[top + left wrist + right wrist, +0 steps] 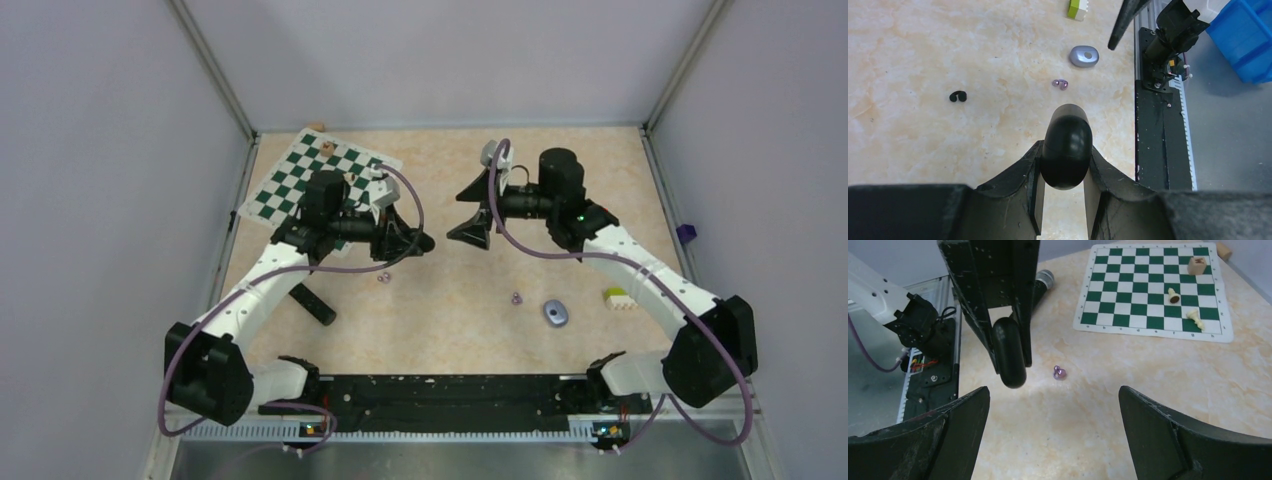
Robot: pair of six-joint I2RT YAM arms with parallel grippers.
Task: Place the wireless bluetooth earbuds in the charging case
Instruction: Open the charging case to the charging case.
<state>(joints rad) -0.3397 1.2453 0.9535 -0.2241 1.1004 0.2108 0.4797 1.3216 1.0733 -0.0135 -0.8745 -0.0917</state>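
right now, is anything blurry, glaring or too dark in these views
Left wrist: soft glare on the black case, table sharp. Right wrist: its own fingers dark and slightly soft, chessboard crisp. Top external: even light, faint shadows, a purple earbud barely resolved.

Purple bud (516, 297) too small; maybe pair.

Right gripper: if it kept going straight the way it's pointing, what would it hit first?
Most likely the black charging case held in the left gripper, straight ahead of the open right gripper. A purple earbud lies lower, on the table; depth is unclear.
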